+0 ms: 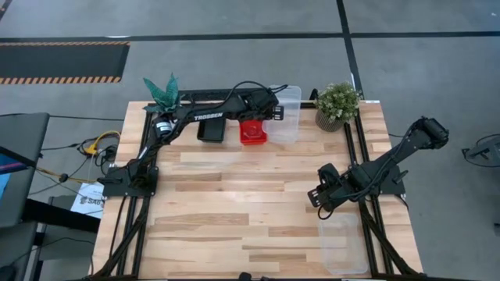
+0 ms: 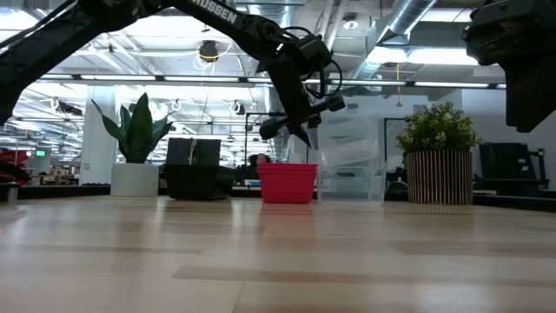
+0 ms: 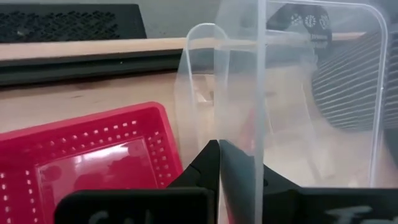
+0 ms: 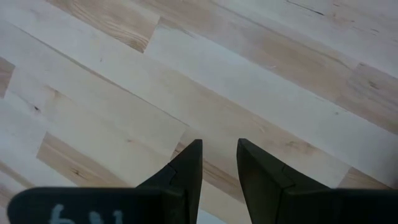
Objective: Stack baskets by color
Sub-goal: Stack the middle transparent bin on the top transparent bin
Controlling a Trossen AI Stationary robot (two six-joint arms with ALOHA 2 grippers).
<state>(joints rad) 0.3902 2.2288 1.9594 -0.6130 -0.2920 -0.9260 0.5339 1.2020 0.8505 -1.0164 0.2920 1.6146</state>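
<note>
— Clear plastic, is it in the left gripper (image 3: pixel 217 152)?
— Yes. Its fingers are pressed together on the wall of the clear basket (image 3: pixel 298 93), which is tilted at the far edge of the table (image 1: pixel 234 195), just beside the red basket (image 1: pixel 253 132).
— And the black basket (image 1: pixel 210 129)?
— It stands on the other side of the red one, near it.
— What does the low view add?
— It shows the clear basket reaching down to the wood; the high view does not show this.
— The right gripper (image 4: pixel 219 155)?
— It hovers over bare wood, fingers a little apart, holding nothing. Only the high view shows another clear basket (image 1: pixel 342 242) at the near edge, close to it.
</note>
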